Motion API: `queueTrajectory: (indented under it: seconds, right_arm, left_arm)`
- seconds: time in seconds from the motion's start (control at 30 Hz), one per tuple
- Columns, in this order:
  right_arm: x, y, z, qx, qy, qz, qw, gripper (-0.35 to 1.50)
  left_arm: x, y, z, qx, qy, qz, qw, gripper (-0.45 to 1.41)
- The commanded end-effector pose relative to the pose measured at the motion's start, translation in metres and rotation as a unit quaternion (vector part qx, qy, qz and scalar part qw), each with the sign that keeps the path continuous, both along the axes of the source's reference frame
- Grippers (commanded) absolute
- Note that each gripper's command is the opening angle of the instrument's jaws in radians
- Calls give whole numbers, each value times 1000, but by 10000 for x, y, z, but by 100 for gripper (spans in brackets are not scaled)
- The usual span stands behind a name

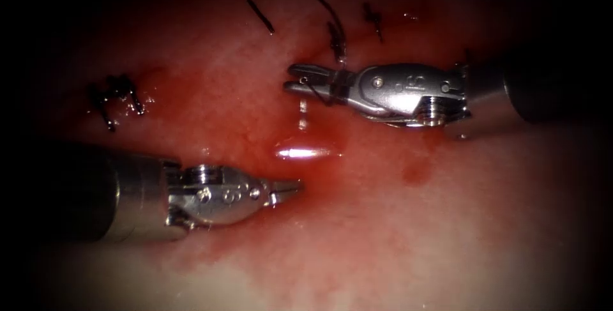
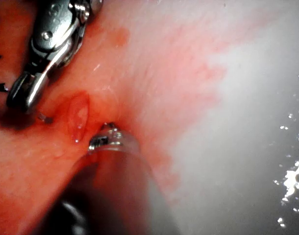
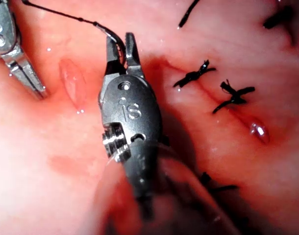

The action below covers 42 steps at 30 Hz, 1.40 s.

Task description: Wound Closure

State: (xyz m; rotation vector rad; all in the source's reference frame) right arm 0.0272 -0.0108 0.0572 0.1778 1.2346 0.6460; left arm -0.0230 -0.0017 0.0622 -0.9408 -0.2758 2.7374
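Right tool (image 1: 295, 78) slightly open around the curved needle (image 3: 116, 38) near its thread end, its far part in the tissue (image 1: 447, 221), thread (image 3: 56, 13) trailing off. Left tool (image 1: 292, 187) closed on nothing, just beside the small open cut (image 1: 303, 152) pooled with red fluid (image 1: 415, 172).

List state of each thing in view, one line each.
right tool: jaws slightly apart, needle between them
needle: between the jaws near its thread end, far part in tissue
thread: trails from needle
left tool: jaws shut, empty
cut: gaping, unstitched here
stitches: tied
tissue: wet with red fluid
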Motion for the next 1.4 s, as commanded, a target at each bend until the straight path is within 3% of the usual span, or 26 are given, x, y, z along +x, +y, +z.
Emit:
queueTrajectory:
  seconds: [0.03,0.2,0.33,0.57,0.67,0.8,1.03,1.33,1.4]
  right_arm:
    - [6,1,2,-4,5,9,1000,-35]
    - [4,17,-8,-67,4,10,998,-35]
    - [6,13,-7,-68,-1,6,998,-35]
    - [8,12,-3,9,-2,33,999,-35]
    - [9,14,0,82,1,50,995,-35]
    - [15,10,5,141,8,32,989,-35]
    - [30,6,11,278,44,36,959,-35]
    - [38,9,12,428,82,97,895,-35]
    - [37,7,12,454,71,101,883,-35]
  left_arm:
    - [-6,-14,8,6,1,2,1000,-15]
    - [-3,-27,16,13,5,9,1000,-15]
    - [-4,-25,14,15,4,10,1000,-15]
    - [-5,-25,12,16,5,9,1000,-15]
    - [-6,-25,11,16,5,9,1000,-15]
    - [-6,-24,11,16,5,9,1000,-15]
    - [-5,-24,10,17,4,9,1000,-15]
    - [-3,-25,9,18,5,11,1000,-15]
    - [-3,-24,9,18,5,11,1000,-15]
